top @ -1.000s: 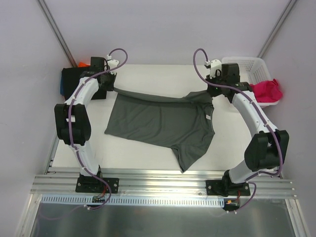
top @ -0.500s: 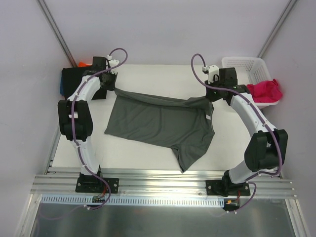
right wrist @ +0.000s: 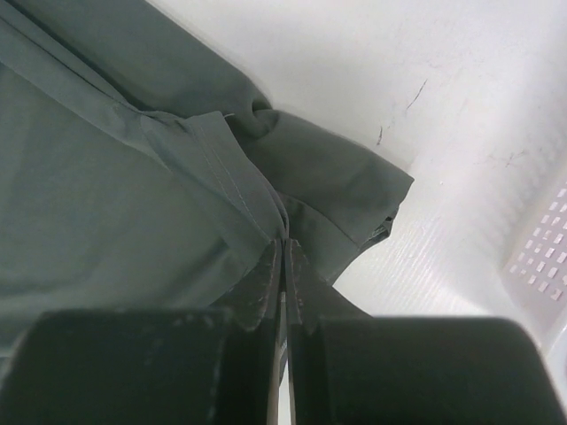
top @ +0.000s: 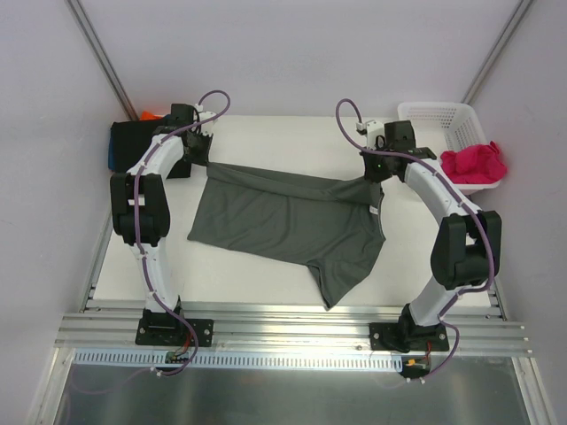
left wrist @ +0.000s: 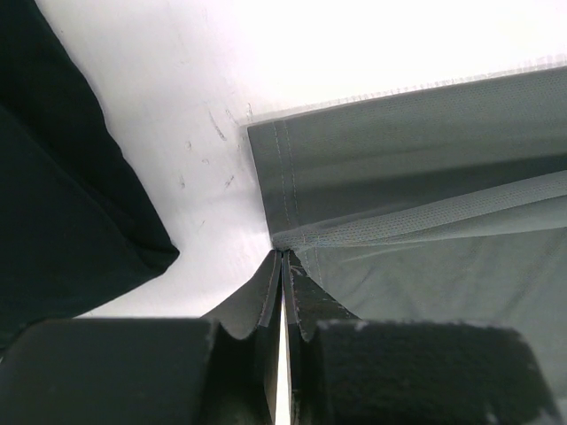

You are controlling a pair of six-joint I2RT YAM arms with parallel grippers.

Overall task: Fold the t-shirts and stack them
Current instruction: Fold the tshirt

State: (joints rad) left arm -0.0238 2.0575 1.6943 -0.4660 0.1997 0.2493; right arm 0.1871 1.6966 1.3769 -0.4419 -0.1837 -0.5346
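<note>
**Layout, top view.** The dark grey t-shirt lies at the centre of the table, turned sideways. Its hem points to 9 o'clock and its collar to 3 o'clock, and one sleeve trails toward 6 o'clock.

**Left gripper**, at about 10 o'clock. The fingers are pressed together on the far hem corner. The wrist view shows the stitched hem running straight into the closed tips.

**Right gripper**, at about 1 o'clock. It is likewise pinched shut on the cloth near the far sleeve and shoulder. The wrist view shows gathered folds entering the tips.

**Far edge of the shirt.** It is raised slightly and drawn taut between the two grips. The rest of the body rests flat on the table.

**Progress (judgement).**
- A pile sits at the 10 o'clock corner, just outside the left arm. The black t-shirt is on top, with a blue edge and an orange scrap showing. This reads as shirts already folded and stacked, though the fold quality cannot be checked from here.
- The grey shirt is spread and its far side is being folded over. A first crease is forming along the far side and the near sleeve is loose. The double grip on the far edge is making a first fold toward 6 o'clock.
- The magenta-pink t-shirt is bunched on the rim of the white basket at 2 o'clock, untouched.
- At least two shirts remain to be done, so the task looks a little past halfway.
</note>
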